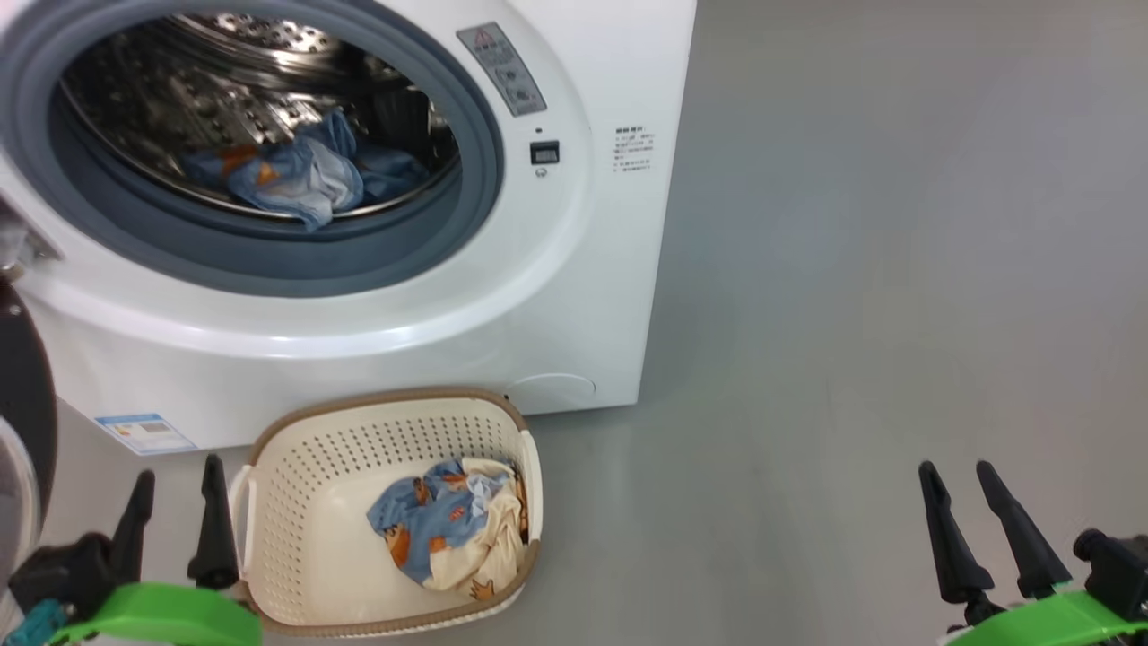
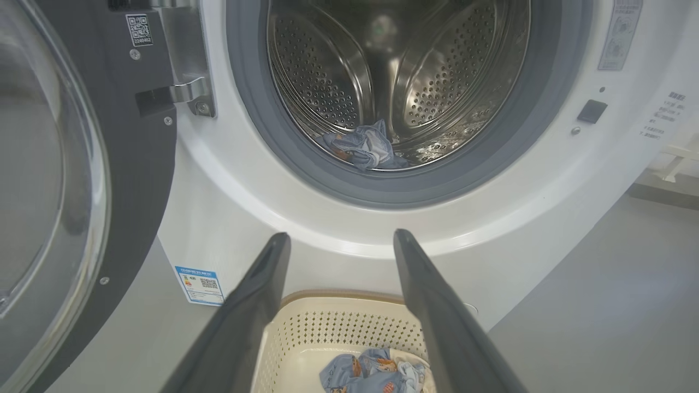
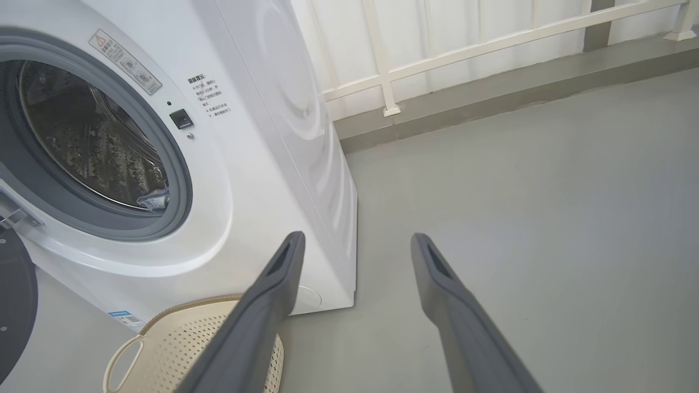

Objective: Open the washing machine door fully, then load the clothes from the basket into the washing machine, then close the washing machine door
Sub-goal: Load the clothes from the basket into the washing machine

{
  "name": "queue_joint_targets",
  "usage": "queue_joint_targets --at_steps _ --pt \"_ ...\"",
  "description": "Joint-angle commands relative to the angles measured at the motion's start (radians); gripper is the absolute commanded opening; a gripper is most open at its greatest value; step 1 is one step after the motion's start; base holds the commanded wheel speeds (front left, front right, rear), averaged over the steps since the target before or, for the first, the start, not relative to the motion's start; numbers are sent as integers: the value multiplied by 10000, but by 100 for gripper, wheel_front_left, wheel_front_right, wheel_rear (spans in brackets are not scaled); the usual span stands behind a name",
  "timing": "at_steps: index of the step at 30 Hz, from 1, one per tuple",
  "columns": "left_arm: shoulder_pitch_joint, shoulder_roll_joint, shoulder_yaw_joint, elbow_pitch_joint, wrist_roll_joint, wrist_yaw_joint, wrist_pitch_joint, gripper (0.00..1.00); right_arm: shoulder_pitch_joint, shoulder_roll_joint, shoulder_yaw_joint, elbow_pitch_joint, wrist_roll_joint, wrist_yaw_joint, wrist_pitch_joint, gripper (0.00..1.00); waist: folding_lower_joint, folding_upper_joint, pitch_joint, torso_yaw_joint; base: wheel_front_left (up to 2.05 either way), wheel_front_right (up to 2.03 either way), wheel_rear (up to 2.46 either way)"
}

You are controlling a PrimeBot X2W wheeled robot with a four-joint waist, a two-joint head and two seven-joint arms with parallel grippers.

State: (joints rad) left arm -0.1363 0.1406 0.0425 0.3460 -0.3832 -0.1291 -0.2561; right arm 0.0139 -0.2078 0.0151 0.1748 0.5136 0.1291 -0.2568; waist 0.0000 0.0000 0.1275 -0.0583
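clothes (image 1: 448, 529) in basket (image 1: 314, 484) beside left claw (image 1: 178, 468) | left claw wide | right claw (image 1: 955, 467) wide

A smooth, matte grey floor (image 1: 897, 269) spreads across the head view from 12 round to 5 o'clock. In the right wrist view a white railing (image 3: 494, 45) runs from 12 to 2 o'clock. Its post (image 3: 380, 60) is footed on a raised grey kerb (image 3: 491, 103), with pale white panelling (image 3: 437, 22) behind it.

grey floor (image 1: 852, 359), white washing machine (image 1: 359, 341) on it, cream basket (image 1: 305, 475) just in frt of machine
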Motion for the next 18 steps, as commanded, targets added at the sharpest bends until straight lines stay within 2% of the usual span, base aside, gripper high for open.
queue_joint_targets --at_steps 1,8,18 --pt "29 198 373 -343 58 -15 -57 100 118 -203 126 -242 112 16 -49 100 0 0 -263 142 0 0 0" --pt "975 131 347 -980 260 -15 -57 100 679 -248 -221 -311 119 16 -49 100 0 0 -650 197 0 0 0" --pt "1733 52 507 -1654 386 -15 -57 100 867 -218 -380 -422 120 16 -49 100 0 0 -664 114 0 0 0"
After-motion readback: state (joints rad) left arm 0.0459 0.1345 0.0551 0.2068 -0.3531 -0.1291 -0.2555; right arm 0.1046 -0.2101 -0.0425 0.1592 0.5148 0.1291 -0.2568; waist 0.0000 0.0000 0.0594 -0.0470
